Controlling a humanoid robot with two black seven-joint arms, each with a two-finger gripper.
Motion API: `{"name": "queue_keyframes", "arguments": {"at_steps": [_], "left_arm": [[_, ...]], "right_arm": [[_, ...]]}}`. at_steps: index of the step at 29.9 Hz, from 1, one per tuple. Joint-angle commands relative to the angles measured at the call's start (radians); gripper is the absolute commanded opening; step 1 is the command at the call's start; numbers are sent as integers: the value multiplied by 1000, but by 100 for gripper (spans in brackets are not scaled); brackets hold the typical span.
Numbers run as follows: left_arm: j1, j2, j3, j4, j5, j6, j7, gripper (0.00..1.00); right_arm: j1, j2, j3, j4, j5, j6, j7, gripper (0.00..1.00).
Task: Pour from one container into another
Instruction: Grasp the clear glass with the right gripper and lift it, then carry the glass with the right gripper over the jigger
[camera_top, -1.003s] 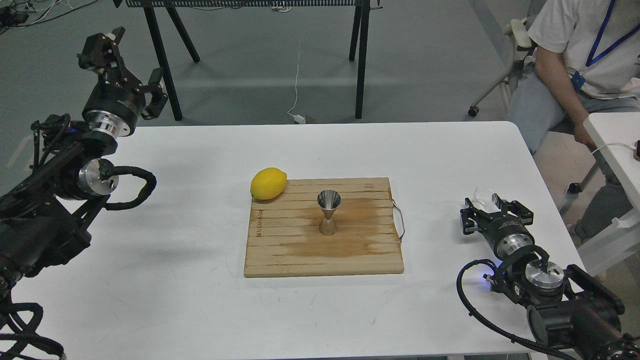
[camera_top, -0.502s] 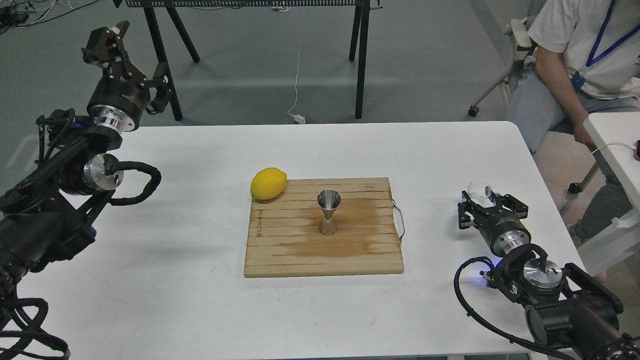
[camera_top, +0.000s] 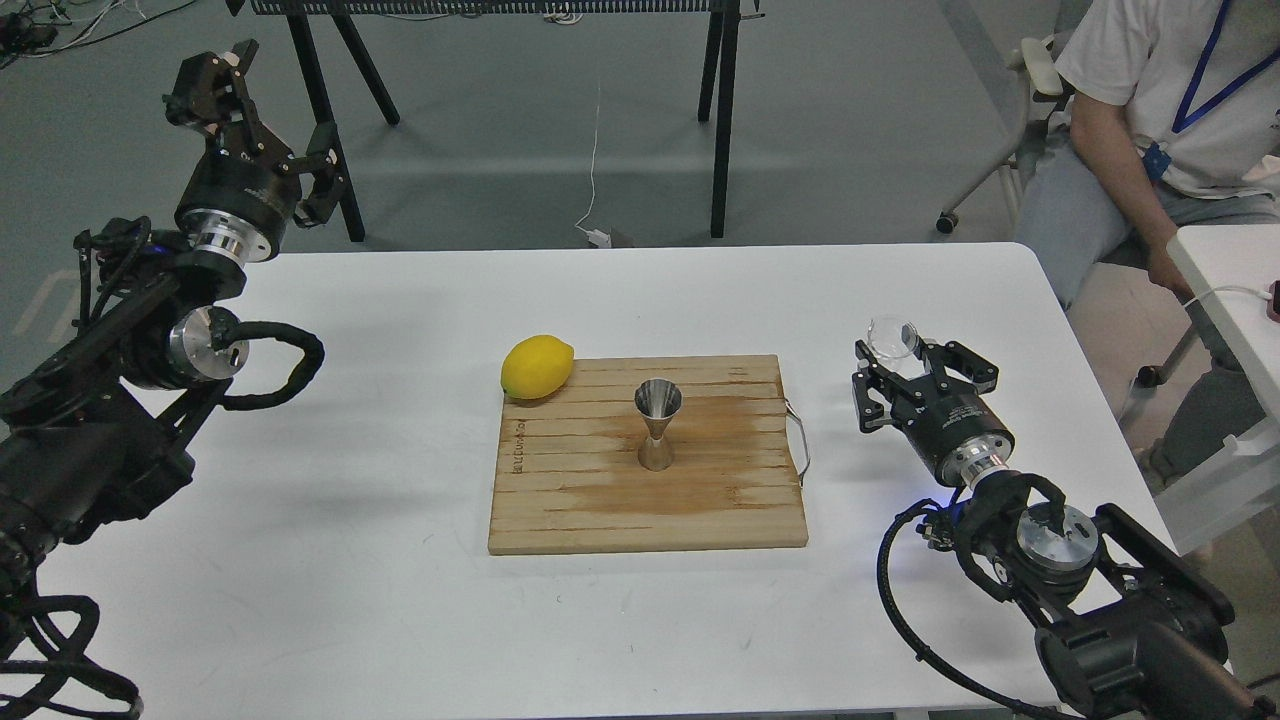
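Carrying the clear cup (camera_top: 891, 338) in the right gripper (camera_top: 912, 357) toward the steel jigger (camera_top: 658, 425), head view only.
Jaws are clamping on the cup near its base, rim facing up and toward 11 o'clock, probably keeping contents in until it is over the target. Cup is held up at 3 o'clock of the jigger, well apart, off the wooden board (camera_top: 600, 500). Jigger is standing upright mid-board, open cone up, ready for receiving. Lemon (camera_top: 537, 367) is resting at the board's 11 o'clock corner, clear of the pour path. Left gripper (camera_top: 255, 125) is hanging at 10 o'clock past the table (camera_top: 350, 600) edge, fingers apart, holding nothing, likely parking out of the way.
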Motion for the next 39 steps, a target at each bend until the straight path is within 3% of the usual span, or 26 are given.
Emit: {"name": "queue_keyframes", "arguments": {"at_steps": [1,7,18,24,39], "left_arm": [[-5,1,-2,0,-1,-2,-1,100],[-5,1,-6,0,-1,-3,-3,100],[-5,0,-8,0,-5,-3,-4,100],[-5,-6,-8,0,-5,-3,-4,100],[-6,-13,-8,0,-5,-2,-3,100]], "right_arm": [[0,-30,-3,118,-84,-82,0,31],[44,-22,-60,172,-255,-180,-7,31],[144,61,-174,175,-327,-239,-5,31],[163,110,-197,247,-483,-355,1,31],[161,102,-266,315,-660,-398,1,31]]}}
